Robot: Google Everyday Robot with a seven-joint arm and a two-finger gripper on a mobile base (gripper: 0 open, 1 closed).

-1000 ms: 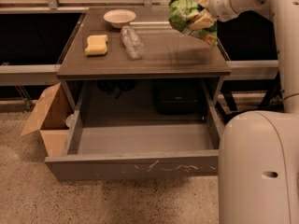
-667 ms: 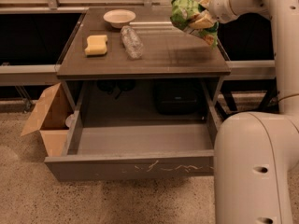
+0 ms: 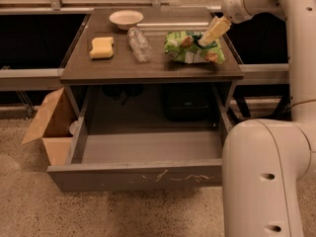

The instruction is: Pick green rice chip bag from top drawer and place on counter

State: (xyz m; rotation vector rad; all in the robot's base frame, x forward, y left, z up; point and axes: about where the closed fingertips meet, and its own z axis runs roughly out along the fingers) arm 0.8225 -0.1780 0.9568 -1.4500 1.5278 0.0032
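One move is left to get right: the retreat. The green rice chip bag [image 3: 190,48] lies flat on the right half of the surface [image 3: 123,65], near the clear bottle [image 3: 139,44], above the open top drawer [image 3: 133,174]. The end effector [image 3: 213,31] is above the bag's upper right part; it has let go. It should rise straight up, so the pouch is not dragged toward the right edge.

The gripper [image 3: 207,37], over the right rear of the worktop [image 3: 148,65], covers part of the green bag [image 3: 186,49]. The robot base [image 3: 261,181] hides the right front corner of the drawer [image 3: 123,177] and is cut off at the lower edge. The bag lettering is too small to read.
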